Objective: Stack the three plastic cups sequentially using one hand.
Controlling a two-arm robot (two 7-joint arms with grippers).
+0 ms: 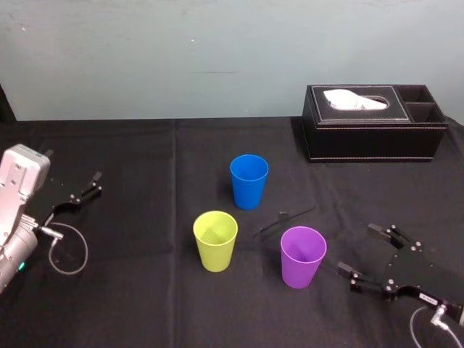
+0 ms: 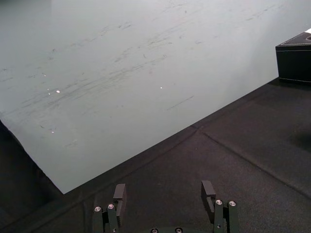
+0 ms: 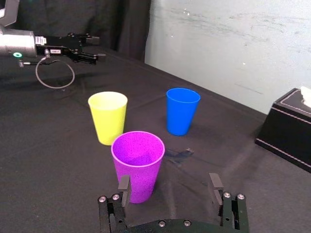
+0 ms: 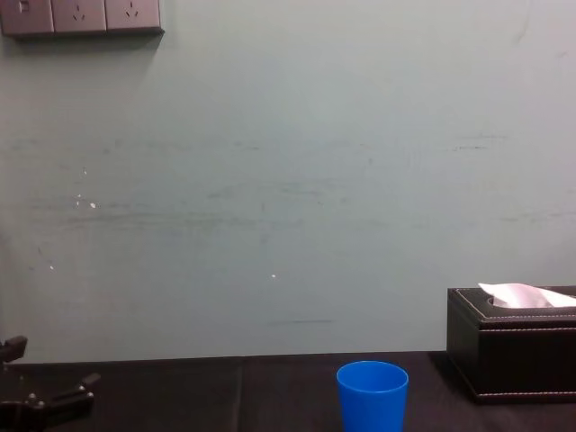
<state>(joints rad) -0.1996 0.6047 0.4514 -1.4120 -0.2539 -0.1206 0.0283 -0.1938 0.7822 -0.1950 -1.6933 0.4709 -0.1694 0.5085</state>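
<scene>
Three plastic cups stand upright and apart on the black cloth. The blue cup (image 1: 249, 181) (image 3: 182, 111) (image 4: 372, 396) is farthest back, the yellow-green cup (image 1: 215, 241) (image 3: 108, 118) front left, and the purple cup (image 1: 303, 257) (image 3: 137, 165) front right. My right gripper (image 1: 360, 250) (image 3: 169, 187) sits low just right of the purple cup, open, with nothing between its fingers; the cup stands just ahead of one finger (image 3: 124, 187). My left gripper (image 1: 90, 185) (image 2: 164, 194) (image 3: 90, 46) rests open at the table's left side, far from the cups.
A black tissue box (image 1: 373, 134) (image 3: 289, 128) (image 4: 513, 355) stands at the back right near the wall. A small crease in the cloth (image 1: 283, 217) lies between the blue and purple cups. A cable loop (image 1: 69, 250) hangs by the left arm.
</scene>
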